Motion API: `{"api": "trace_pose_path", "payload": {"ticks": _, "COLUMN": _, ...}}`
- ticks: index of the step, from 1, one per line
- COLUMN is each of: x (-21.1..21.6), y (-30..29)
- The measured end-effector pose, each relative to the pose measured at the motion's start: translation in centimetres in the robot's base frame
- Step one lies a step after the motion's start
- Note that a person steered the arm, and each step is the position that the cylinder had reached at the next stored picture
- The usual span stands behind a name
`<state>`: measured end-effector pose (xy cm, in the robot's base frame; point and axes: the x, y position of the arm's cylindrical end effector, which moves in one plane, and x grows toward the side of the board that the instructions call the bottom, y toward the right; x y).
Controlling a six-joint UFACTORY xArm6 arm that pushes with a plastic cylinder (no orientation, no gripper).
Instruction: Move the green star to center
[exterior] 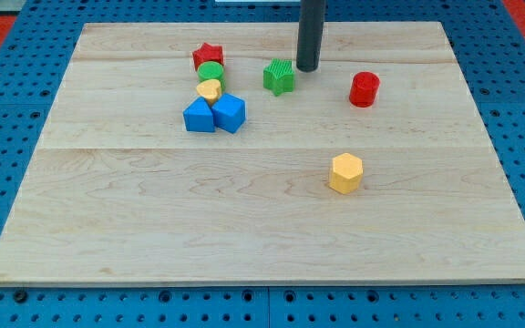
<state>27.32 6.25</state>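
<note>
The green star point(279, 76) lies on the wooden board point(262, 219) near the view's top, a little right of the middle. My tip point(307, 68) rests on the board just to the star's upper right, very close to it; I cannot tell if it touches. The dark rod rises straight up out of the view's top.
A red star point(208, 56), a green round block point(211, 72), a yellow block point(209, 89) and two blue blocks point(200, 117) point(230, 112) cluster left of the green star. A red cylinder point(365, 88) stands to the right. A yellow hexagon point(345, 173) lies lower right.
</note>
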Motion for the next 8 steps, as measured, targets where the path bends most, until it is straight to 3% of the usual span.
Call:
{"api": "trace_pose_path", "payload": {"ticks": 5, "x": 0.1, "y": -2.2}}
{"api": "trace_pose_path", "payload": {"ticks": 8, "x": 4.2, "y": -3.2}}
